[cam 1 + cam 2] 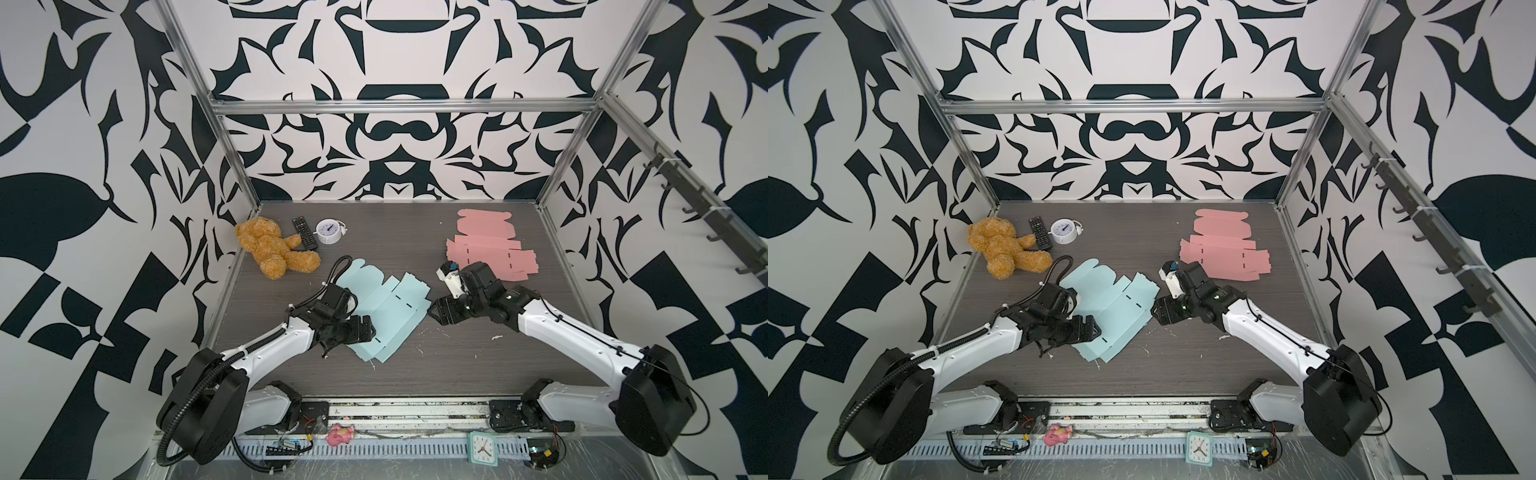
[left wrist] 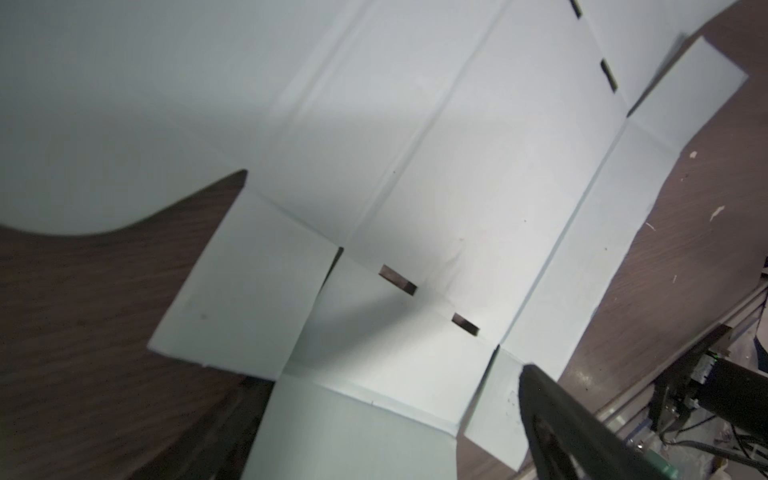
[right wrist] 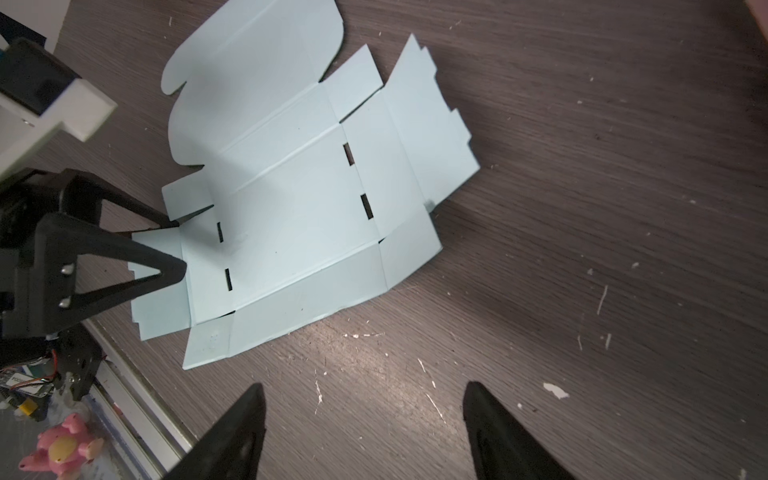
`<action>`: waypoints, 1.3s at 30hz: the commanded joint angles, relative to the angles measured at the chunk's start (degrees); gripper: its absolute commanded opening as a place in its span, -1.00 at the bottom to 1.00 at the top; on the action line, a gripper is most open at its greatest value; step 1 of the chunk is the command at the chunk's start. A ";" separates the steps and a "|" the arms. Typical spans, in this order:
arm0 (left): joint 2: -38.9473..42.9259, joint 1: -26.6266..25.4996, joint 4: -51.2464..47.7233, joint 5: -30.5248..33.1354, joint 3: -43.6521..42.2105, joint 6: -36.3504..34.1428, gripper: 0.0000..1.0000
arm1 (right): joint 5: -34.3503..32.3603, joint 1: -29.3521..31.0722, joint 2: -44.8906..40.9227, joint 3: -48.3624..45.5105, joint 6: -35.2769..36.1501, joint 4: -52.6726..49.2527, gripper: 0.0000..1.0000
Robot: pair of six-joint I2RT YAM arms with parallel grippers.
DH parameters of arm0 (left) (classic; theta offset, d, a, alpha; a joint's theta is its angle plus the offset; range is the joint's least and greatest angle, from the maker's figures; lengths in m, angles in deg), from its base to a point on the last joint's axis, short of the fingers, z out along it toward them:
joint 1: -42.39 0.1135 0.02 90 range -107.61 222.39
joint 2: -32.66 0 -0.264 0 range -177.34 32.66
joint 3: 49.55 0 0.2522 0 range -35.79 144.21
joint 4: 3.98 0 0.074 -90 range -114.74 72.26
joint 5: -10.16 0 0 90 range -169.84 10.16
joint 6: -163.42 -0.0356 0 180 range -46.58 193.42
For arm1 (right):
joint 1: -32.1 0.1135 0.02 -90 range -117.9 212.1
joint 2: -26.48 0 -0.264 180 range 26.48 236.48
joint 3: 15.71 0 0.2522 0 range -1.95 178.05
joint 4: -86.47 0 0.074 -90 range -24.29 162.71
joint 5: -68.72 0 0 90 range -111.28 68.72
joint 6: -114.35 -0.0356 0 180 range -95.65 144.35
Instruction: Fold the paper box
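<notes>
The paper box is a light blue die-cut blank (image 1: 386,307) (image 1: 1117,307) lying unfolded in the middle of the table. Its side flaps curl up slightly in the right wrist view (image 3: 299,199). My left gripper (image 1: 368,330) (image 1: 1094,328) (image 3: 180,245) is open over the blank's left side flap. In the left wrist view the blank (image 2: 415,187) fills the frame and both black fingers show at the bottom. My right gripper (image 1: 434,313) (image 1: 1156,316) (image 3: 365,399) is open and empty over bare table just off the blank's right edge.
A flat pink box blank lies unfolded at the back right. A teddy bear (image 1: 274,249), a remote (image 1: 304,232) and a white alarm clock (image 1: 328,231) sit at the back left. On the front rail are a pink toy (image 1: 340,434) and a green clock (image 1: 482,446).
</notes>
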 commanded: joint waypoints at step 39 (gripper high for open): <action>-9.79 -21.34 11.41 0.29 4.87 8.62 0.93 | -2.22 -0.02 3.28 -0.30 -5.80 2.23 0.52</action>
